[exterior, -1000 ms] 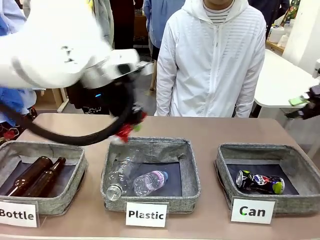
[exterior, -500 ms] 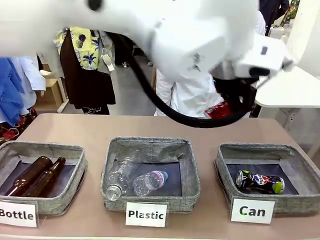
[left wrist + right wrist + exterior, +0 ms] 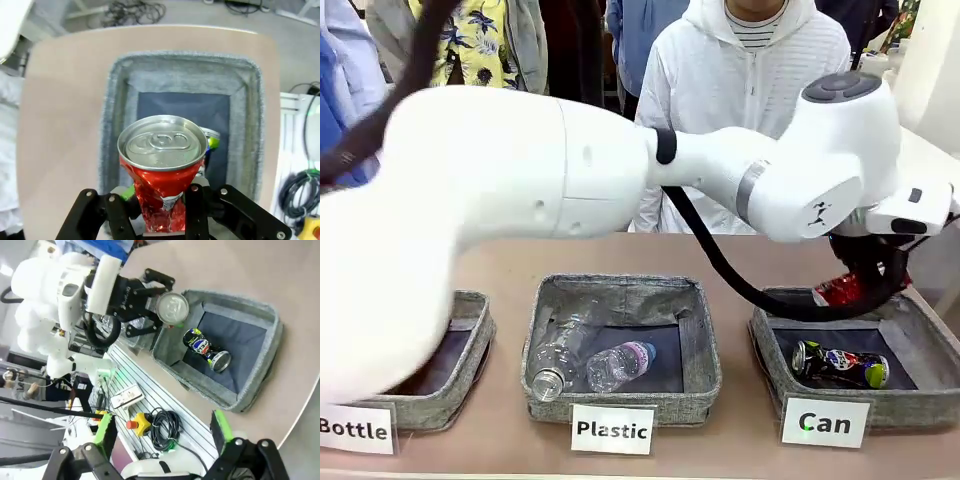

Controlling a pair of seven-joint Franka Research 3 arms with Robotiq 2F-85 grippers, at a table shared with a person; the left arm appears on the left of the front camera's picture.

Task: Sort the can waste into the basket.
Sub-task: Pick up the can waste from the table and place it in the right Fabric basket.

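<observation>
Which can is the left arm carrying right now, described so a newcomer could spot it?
Find the grey basket signed "Can", rightmost of three on the table. Above its far edge the left gripper is shut on the red can, crumpled, silver top toward the wrist camera. The other can, dark with a green end, lies inside the basket.

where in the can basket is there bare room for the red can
The "Can" basket has bare dark floor beyond the dark can lying in it. It is crowded where the dark can lies, toward the sign side.
</observation>
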